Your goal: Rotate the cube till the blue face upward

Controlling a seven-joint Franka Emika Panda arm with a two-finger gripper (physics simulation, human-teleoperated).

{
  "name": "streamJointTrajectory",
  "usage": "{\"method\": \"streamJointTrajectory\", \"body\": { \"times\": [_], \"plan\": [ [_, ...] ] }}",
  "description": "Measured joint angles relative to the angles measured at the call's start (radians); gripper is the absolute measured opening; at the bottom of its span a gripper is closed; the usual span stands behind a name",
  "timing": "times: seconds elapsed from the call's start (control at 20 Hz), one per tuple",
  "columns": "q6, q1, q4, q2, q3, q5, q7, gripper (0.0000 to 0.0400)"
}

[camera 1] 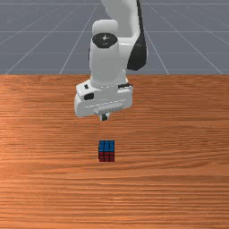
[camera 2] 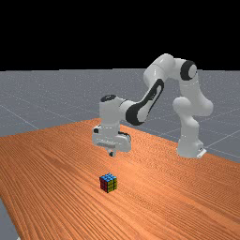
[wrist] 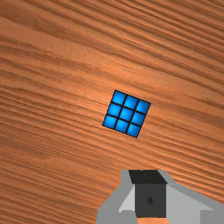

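Observation:
Blue is the top face of the cube point(camera 1: 106, 151), which lies flat on the table, with a red side toward the front camera. In the far view the cube point(camera 2: 108, 183) shows blue on top, red at left and yellow at right. The gripper point(camera 1: 104, 117) hangs above table height, farther from the front camera than the cube. It is also over the table in the far view, the gripper point(camera 2: 111, 153) well above the cube. In the wrist view the gripper point(wrist: 150, 194) is shut with nothing held, and the cube point(wrist: 126, 113) stands apart, turned at an angle to the hand.
The wooden table point(camera 1: 179, 179) surrounds the cube on all sides. In the far view the arm's base stands at the right, and the table's edge point(camera 2: 10, 211) runs along the lower left.

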Motion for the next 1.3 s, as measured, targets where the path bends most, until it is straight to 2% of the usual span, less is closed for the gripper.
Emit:
{"method": "streamJointTrajectory", "body": {
  "times": [0.55, 0.85, 1.3],
  "plan": [
    [-0.066, 0.042, 0.091, 0.076, -0.053, 0.066, 0.372, 0.0000],
    [-0.088, 0.019, 0.217, 0.184, -0.044, 0.091, 0.394, 0.0000],
    [-0.074, 0.028, 0.239, 0.243, -0.020, 0.102, 0.395, 0.0000]
  ]
}}
